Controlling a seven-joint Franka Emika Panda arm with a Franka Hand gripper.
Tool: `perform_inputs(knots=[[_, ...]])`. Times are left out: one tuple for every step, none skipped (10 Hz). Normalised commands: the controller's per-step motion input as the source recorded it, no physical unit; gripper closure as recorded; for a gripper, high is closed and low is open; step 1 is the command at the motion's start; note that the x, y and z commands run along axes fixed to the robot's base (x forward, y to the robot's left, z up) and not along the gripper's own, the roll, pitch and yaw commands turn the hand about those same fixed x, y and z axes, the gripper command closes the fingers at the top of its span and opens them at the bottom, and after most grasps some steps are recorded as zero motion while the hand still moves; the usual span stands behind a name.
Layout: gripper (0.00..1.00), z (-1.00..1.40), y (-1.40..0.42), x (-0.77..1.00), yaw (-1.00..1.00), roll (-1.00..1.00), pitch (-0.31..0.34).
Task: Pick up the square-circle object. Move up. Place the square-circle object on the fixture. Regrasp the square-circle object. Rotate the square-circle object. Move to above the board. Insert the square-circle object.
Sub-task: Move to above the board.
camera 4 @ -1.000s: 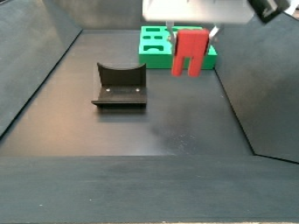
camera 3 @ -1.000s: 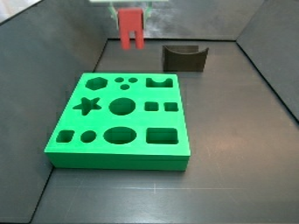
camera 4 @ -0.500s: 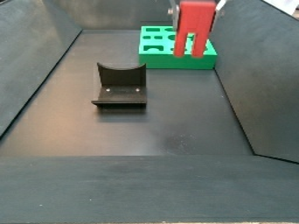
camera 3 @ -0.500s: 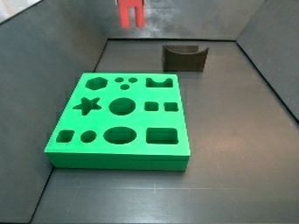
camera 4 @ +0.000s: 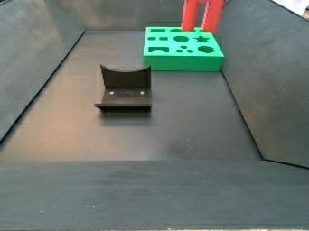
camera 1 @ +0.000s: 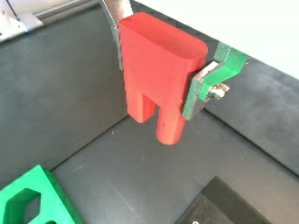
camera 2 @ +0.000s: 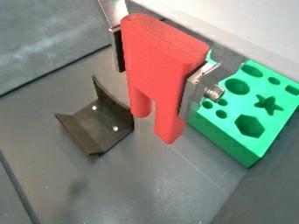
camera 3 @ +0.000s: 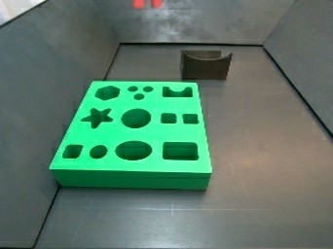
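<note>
Square-circle object (camera 1: 162, 74) higher in tool (camera 1: 162, 59).

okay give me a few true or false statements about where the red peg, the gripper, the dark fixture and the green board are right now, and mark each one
1. The gripper holds the red peg between its fingers. True.
2. The red peg sits in the fixture. False: it hangs in the air, high above the floor.
3. The fixture's notch is empty. True.
4. The peg is already in a hole in the green board. False: every hole in view is empty.
5. The fixture stands on the board. False: it stands on the dark floor, apart from it.
</note>
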Motion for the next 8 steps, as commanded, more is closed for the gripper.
perform_inputs(knots=[[1.00,0.84,0.03,0.01,0.01,0.06,0.091],[1.00,0.63,0.02,0.01,0.02,0.06,0.088],[1.00,0.41,0.01,0.01,0.02,0.06,0.089],[1.00,0.26,0.00,0.00,0.02,0.07,0.090],[1.00,0.14,-1.00,0.16,-0.26,0.20,0.345],[1.00,0.13,-1.00,0.17,-0.25,0.20,0.333],[1.00,0.14,-1.00,0.18,-0.12,0.16,0.292],[1.00,0.14,-1.00,0.19,-0.06,0.08,0.236]])
